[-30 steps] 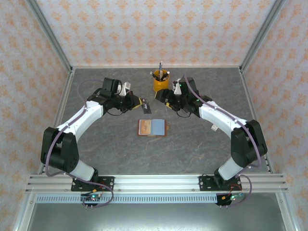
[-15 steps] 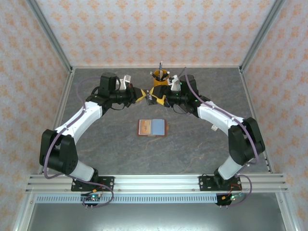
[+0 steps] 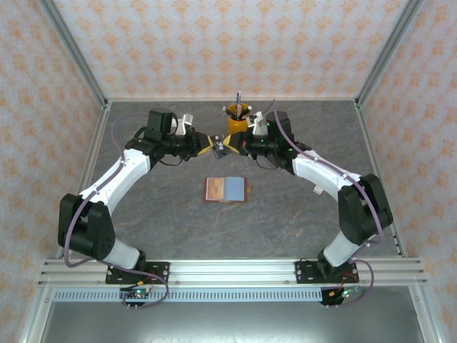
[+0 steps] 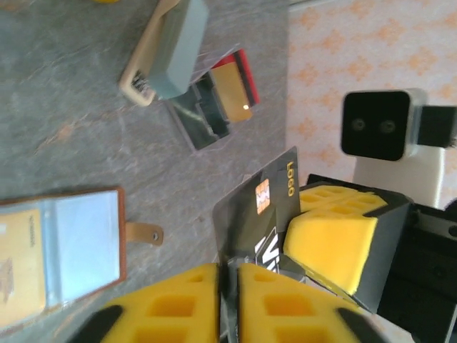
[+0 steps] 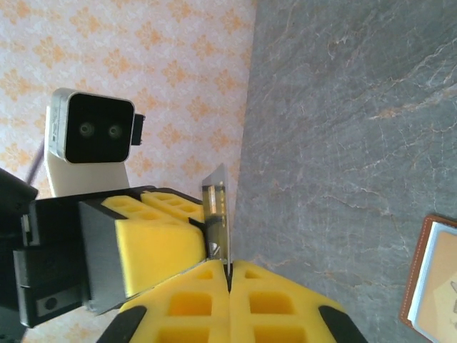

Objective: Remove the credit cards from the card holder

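**Fig. Credit card held between two arms above the surface.** The dark card (image 4: 260,207), grey with a gold chip, stands on edge in the air, just in front of the yellow pen cup (image 3: 238,120). The right gripper (image 5: 228,275) has its fingers pressed together on one edge of the card. The left gripper (image 4: 228,275) has its fingers close on either side of the opposite edge; whether they press or merely flank it cannot be told.

The card looks thin, stiff, light and smooth. It would probably pivot or slip if pinched at a corner, so the foam fingers do best with a deep bite across a short edge.

A leather folder (image 3: 226,189) lies open and flat at mid-surface, well apart from both grippers, and a yellow sheet shows on one side.

A red-and-yellow card (image 4: 235,84) lies on the surface near a pale blue block (image 4: 178,39).

The surface (image 3: 300,214) is grey, stone-patterned and matt. Walls (image 3: 214,43) papered in an orange motif enclose it on three sides.
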Tool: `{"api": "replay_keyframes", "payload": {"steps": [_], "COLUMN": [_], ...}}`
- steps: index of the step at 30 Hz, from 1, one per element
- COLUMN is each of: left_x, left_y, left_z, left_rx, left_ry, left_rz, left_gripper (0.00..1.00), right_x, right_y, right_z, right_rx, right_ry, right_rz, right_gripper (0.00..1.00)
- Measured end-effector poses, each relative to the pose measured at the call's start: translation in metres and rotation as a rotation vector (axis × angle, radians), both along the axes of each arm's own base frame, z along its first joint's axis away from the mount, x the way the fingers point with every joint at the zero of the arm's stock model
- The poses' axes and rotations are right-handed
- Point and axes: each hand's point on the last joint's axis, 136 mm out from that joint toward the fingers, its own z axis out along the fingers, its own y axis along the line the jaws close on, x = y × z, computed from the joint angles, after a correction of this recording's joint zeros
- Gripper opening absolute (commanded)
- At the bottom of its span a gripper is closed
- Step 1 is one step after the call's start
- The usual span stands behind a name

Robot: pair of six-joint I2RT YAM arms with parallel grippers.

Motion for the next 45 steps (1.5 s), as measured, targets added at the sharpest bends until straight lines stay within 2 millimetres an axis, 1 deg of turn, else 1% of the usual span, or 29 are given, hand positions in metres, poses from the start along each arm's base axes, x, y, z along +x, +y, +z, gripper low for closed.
{"api": "replay_keyframes", "payload": {"steps": [3, 5, 8, 10, 12, 15, 16, 18, 21, 24, 27, 29, 31, 36, 39, 42, 45], "left_x": [-0.005, -0.007, -0.011, -0.015, -0.023, -0.034, -0.036, -0.04, -0.043, -0.045, -0.047, -0.047, -0.048, -0.049, -0.05, -0.05, -0.049], "left_y": [0.011, 0.023, 0.048, 0.067, 0.087, 0.112, 0.118, 0.132, 0.145, 0.153, 0.156, 0.158, 0.161, 0.161, 0.158, 0.154, 0.152], "left_z": [-0.004, -0.007, -0.012, -0.014, -0.014, -0.012, -0.011, -0.005, 0.001, 0.001, -0.004, -0.007, -0.01, -0.013, -0.016, -0.018, -0.019], "left_rx": [0.105, 0.195, 0.36, 0.474, 0.584, 0.72, 0.752, 0.824, 0.893, 0.934, 0.945, 0.94, 0.929, 0.898, 0.883, 0.867, 0.856], "left_ry": [0.015, 0.017, 0.022, 0.02, 0.02, 0.007, 0.0, -0.022, -0.045, -0.05, -0.034, -0.022, -0.008, 0.01, 0.016, 0.019, 0.023], "left_rz": [0.007, 0.02, 0.058, 0.083, 0.108, 0.132, 0.138, 0.159, 0.183, 0.196, 0.196, 0.198, 0.205, 0.203, 0.19, 0.178, 0.166], "left_gripper": [0.56, 0.65, 0.75, 0.82, 0.89, 0.97, 0.99, 1.0, 1.0, 1.0, 1.0, 1.0, 1.0, 1.0, 1.0, 1.0, 1.0], "right_x": [0.001, 0.004, 0.01, 0.015, 0.019, 0.023, 0.024, 0.029, 0.037, 0.049, 0.06, 0.066, 0.071, 0.078, 0.087, 0.094, 0.097], "right_y": [-0.008, -0.016, -0.036, -0.052, -0.073, -0.102, -0.11, -0.128, -0.156, -0.183, -0.201, -0.208, -0.21, -0.206, -0.199, -0.19, -0.185], "right_z": [-0.011, -0.017, -0.019, -0.014, -0.006, 0.002, 0.003, 0.002, -0.005, -0.007, -0.01, -0.017, -0.031, -0.066, -0.077, -0.083, -0.091], "right_rx": [-0.082, -0.163, -0.329, -0.447, -0.579, -0.761, -0.811, -0.919, -1.027, -1.079, -1.095, -1.1, -1.102, -1.078, -1.052, -1.024, -1.009], "right_ry": [-0.022, -0.051, -0.137, -0.216, -0.307, -0.422, -0.447, -0.489, -0.504, -0.517, -0.526, -0.527, -0.521, -0.505, -0.513, -0.529, -0.533], "right_rz": [-0.021, -0.041, -0.085, -0.118, -0.153, -0.187, -0.193, -0.199, -0.191, -0.2, -0.201, -0.18, -0.135, 0.0, 0.068, 0.118, 0.163], "right_gripper": [0.0, 0.0, 0.0, 0.0, 0.0, 0.0, 0.0, 0.0, 0.0, 0.0, 0.0, 0.0, 0.0, 0.0, 0.0, 0.0, 0.0]}}
